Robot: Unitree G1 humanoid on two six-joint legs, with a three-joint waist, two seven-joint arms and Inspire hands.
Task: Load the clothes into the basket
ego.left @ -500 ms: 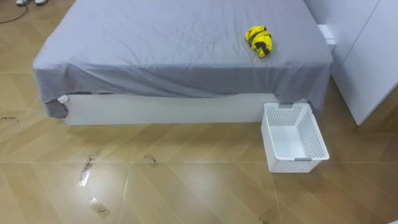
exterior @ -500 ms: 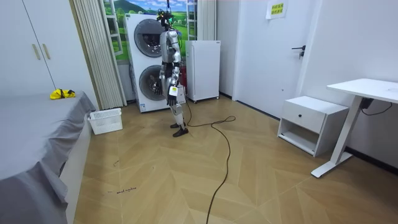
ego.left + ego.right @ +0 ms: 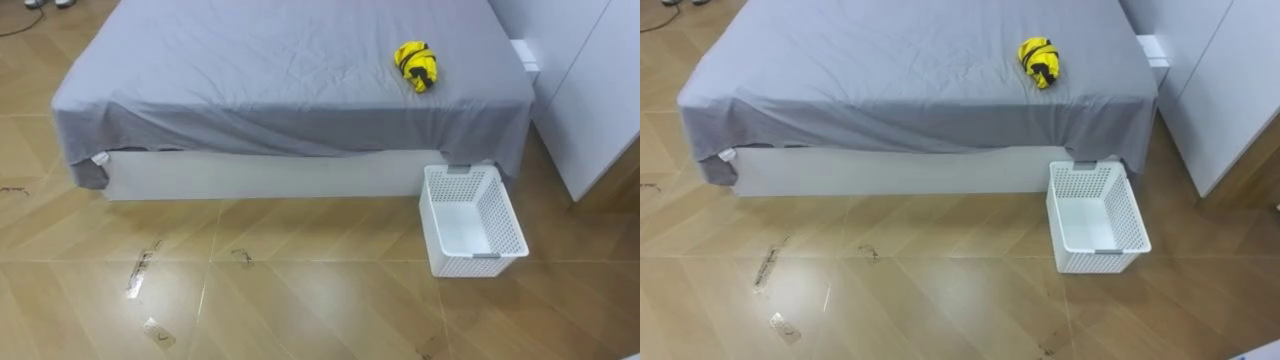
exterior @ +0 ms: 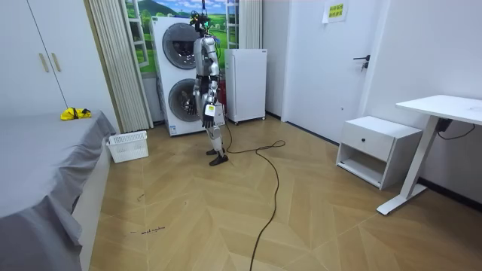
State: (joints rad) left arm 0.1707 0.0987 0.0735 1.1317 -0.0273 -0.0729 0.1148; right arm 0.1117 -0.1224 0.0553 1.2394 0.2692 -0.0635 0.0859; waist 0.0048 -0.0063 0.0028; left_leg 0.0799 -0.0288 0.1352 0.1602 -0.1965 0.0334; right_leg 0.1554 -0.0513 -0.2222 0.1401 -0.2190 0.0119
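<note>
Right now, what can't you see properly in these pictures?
Clothes: crumpled in a yellow heap, so the eye views don't tell what garment.
Bed: its far end is cut off by the eye views' top edge.
Basket: in the room view its wall hides the inside.

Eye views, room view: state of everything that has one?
yellow garment: crumpled, lying on the bed.
white basket: upright, empty, on the floor at the bed's corner.
grey bedsheet: spread, wrinkled, draped over the edge.
stacked washing machines: doors shut.
nightstand drawer: shut.
room door: shut.
</note>
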